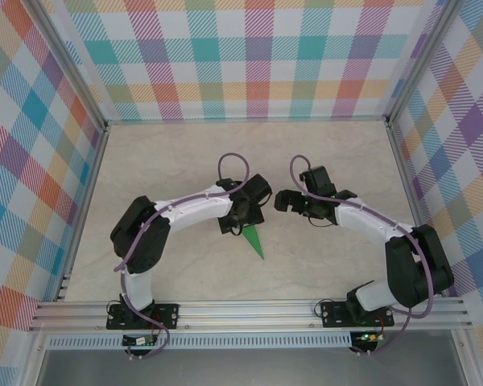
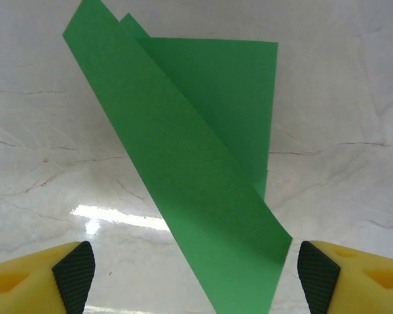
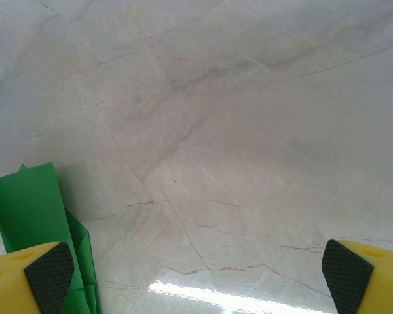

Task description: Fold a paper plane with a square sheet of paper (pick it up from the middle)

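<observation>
– What does the overhead view give?
– One paper plane [image 1: 254, 241], mid-table, its tip poking nearward from under the left gripper [image 1: 240, 215]. The right gripper [image 1: 283, 201] is just right of it.
– And the wrist cameras?
– The left shows the creased layers, flat between spread fingers [image 2: 72, 269]. Both grippers gape, grasping nothing.

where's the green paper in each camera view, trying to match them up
Top external: the green paper is a small pointed wedge near the centre, slightly below the middle.
Left wrist: the green paper runs as a folded band from top left to bottom centre.
Right wrist: the green paper sits in the bottom left corner.
Shared landmark: the pale veined table around it.
</observation>
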Robot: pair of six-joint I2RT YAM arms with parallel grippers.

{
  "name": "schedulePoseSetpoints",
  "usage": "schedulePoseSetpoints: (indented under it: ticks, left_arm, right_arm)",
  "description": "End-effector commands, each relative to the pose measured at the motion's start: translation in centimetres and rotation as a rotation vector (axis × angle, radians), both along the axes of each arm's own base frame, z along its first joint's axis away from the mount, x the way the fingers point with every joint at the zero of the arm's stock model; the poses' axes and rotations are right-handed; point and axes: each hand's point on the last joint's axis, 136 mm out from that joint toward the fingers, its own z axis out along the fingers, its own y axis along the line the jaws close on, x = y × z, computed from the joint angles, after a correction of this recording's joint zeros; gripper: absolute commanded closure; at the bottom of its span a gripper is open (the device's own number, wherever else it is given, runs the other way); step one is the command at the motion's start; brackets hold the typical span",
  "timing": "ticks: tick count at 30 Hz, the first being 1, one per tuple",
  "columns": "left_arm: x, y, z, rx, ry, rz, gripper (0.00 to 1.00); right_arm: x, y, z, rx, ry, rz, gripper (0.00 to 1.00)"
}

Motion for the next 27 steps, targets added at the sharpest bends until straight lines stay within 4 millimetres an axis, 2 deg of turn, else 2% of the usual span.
schedulePoseSetpoints:
  ticks: [1,5,10,13,18,23,27]
  left_arm:
    - [-0.8,0.9,0.0,0.092,0.035,0.010,0.19]
    - [-1.0,1.0,-0.1,0.093,0.043,0.021,0.25]
    - [-0.7,1.6,0.8,0.089,0.000,0.049,0.25]
    - [-0.5,1.4,0.6,0.065,-0.017,0.059,0.29]
    - [-0.4,1.2,-0.1,0.058,-0.020,0.075,0.48]
    - [-0.1,1.5,0.1,0.077,-0.037,0.068,0.60]
    - [0.3,1.7,0.5,0.084,-0.060,0.066,0.81]
  right_arm:
    - [-0.1,0.1,0.0,0.015,-0.005,0.014,0.00]
    - [-0.2,0.3,-0.2,0.022,0.004,0.017,0.00]
    - [-0.2,0.5,-0.5,0.033,0.018,0.022,0.00]
    - [-0.3,0.9,-0.6,0.047,0.024,0.032,0.00]
    - [-0.4,0.9,-0.9,0.045,0.032,0.033,0.00]
    - [-0.4,1.0,-0.9,0.048,0.034,0.040,0.00]
    - [-0.4,1.2,-0.6,0.059,0.024,0.053,0.00]
